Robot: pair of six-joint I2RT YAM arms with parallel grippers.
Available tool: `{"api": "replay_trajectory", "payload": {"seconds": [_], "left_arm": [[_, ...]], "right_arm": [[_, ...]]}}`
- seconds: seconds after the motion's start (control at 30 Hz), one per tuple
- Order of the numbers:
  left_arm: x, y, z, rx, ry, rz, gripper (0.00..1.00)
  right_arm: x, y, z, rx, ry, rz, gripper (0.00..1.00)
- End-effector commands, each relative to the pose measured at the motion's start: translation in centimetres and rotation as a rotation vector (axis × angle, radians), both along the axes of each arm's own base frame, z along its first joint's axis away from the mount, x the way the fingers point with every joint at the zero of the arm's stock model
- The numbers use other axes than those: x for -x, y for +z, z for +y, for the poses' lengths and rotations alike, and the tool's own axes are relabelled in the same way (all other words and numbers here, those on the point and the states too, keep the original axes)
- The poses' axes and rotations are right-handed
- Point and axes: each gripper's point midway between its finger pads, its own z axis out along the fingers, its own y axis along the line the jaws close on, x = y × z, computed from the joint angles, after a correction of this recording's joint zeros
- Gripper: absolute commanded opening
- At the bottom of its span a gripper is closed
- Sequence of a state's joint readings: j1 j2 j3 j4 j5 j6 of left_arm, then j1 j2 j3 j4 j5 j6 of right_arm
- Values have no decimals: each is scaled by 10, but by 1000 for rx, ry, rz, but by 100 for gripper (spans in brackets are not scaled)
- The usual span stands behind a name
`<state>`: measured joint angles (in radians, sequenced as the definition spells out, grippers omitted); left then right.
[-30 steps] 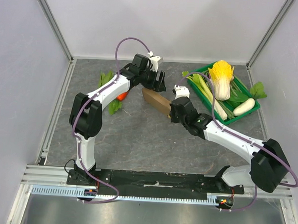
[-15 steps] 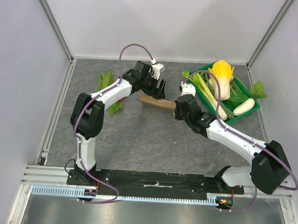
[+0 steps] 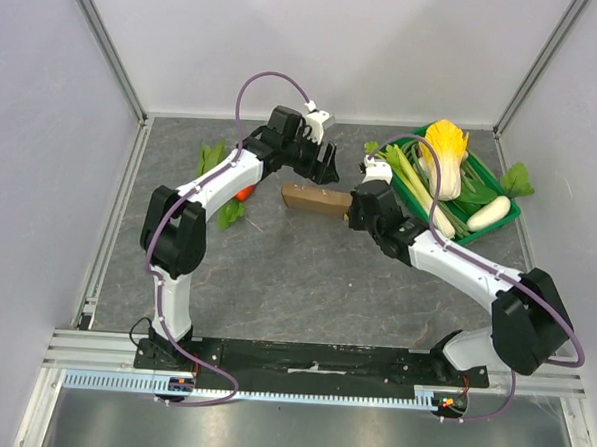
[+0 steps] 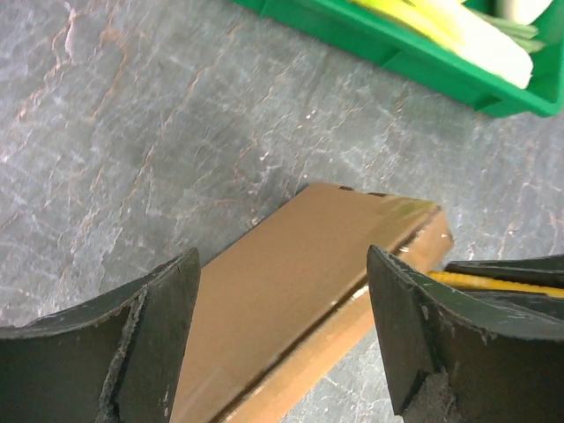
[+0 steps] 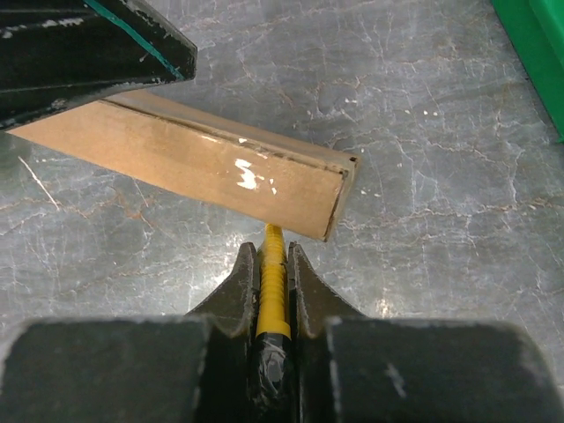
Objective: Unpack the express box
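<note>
Since a second ago the express box [image 3: 315, 198] has come down from its raised tilt and now lies flat on the table [image 3: 275, 282], a little toward 12 o'clock of centre in the top view, its long axis running roughly 9 to 3. The left gripper [image 3: 324, 168] hangs over the box's 12 o'clock side; in its wrist view the jaws stand wide apart with nothing between them, the brown top [image 4: 300, 300] showing in the gap below.

The right gripper [image 3: 357, 209] sits at the box's 3 o'clock end, clamped tight on a thin yellow ribbed tool [image 5: 273, 282] whose tip meets the box's long side near that end. I can't make out whether the tip is actually inside a seam.

The flap looks closed, so I judge the unpacking barely begun: the box is set down for opening. The green crate [image 3: 500, 209] of vegetables at 2 o'clock is close by but plays no part.
</note>
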<state>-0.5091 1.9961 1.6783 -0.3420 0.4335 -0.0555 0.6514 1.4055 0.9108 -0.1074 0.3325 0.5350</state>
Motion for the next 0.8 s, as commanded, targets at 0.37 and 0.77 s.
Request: {"api": "replay_trajectory", "payload": {"seconds": [0.37,0.77], "left_arm": [[21,14,-24,136,-351,-96,86],[22,-4,-18,-20,-418,-236,87]], "right_arm": [[-31,25,7,-109,-12,-59,0],[-35,20,-1,-135,-16,-31,0]]}}
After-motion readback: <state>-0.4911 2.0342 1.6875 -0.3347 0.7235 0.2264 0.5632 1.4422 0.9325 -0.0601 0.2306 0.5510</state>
